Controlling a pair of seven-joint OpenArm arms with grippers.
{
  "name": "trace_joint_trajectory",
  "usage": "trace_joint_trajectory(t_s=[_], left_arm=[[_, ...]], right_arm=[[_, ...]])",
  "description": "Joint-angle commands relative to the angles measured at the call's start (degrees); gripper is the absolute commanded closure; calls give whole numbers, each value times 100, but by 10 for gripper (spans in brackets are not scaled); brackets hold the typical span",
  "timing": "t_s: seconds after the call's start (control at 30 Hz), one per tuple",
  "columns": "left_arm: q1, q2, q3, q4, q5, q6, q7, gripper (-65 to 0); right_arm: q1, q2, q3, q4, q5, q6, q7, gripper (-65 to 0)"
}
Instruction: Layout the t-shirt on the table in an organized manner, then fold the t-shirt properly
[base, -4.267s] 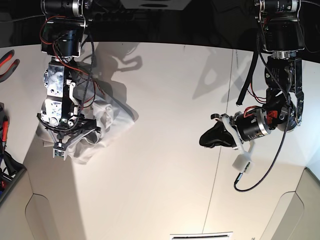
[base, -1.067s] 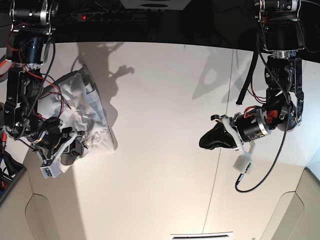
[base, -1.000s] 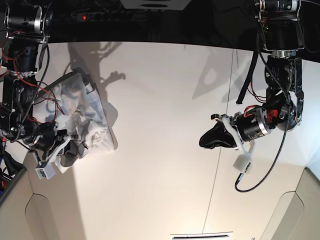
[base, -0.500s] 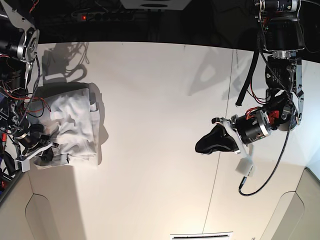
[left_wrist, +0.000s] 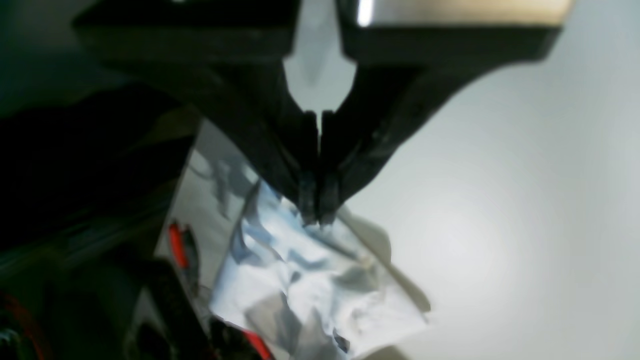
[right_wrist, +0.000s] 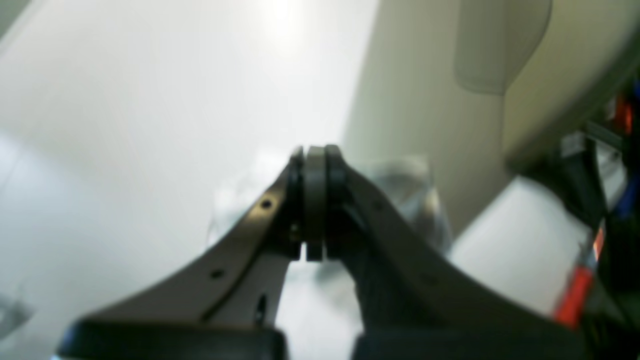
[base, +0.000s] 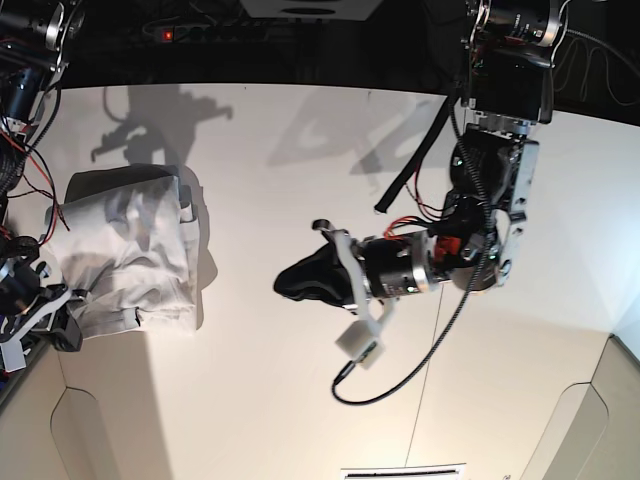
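I see the white table (base: 300, 400) bearing the t-shirt (base: 135, 250), bunched in a wrinkled heap near its left edge. My left gripper (base: 290, 283) hangs mid-table, jaws closed, empty. My right gripper (right_wrist: 314, 200) is closed at the shirt's lower corner; a grip on cloth I cannot confirm.

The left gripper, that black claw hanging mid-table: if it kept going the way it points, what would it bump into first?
Probably the t-shirt. The left gripper, shut and empty, aims across bare table toward the bunched white cloth, with nothing between them. Its height above the table is unclear.
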Motion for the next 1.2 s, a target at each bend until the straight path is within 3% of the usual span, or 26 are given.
trace_joint_trajectory(t_s=[0.0,0.13,0.27,0.47,0.6,0.7,0.93,1.07,1.17], left_arm=[[-339,155,205,-63,125,216,-240,0],[-1134,678,872,-1257,498,299,-597,0],[-2020,1279,1165,-3099,608,295,-1241,0],[-2855,1327,1432,-5193,776,197,-2500,0],[-2824,1327,1443,-5523,870,258,-3152,0],[-2750,1327,1443,-5528,887,256,-3270,0],[-2594,1327,1440,-5525,979,256,-3292,0],[-2527,1327,1440,-5525,981,256,-3289,0],[-2514,1327,1434,-5525,979,254,-3289,0]], right_arm=[[-13,92,144,188,149,-22,-72,0],[-542,90,555,157,125,-138,-131,0],[-1051,22,802,-42,127,-133,304,0],[-1237,-254,837,-831,76,-129,1036,0],[-1180,-291,839,-1611,-166,-127,1703,0],[-1134,-291,839,-2057,-348,-140,1899,0],[-1128,-566,850,-2319,-892,-1314,1910,0],[-1130,-752,850,-2273,-715,-1349,1904,0],[-1161,-815,857,-1904,-363,-1097,1832,0]])
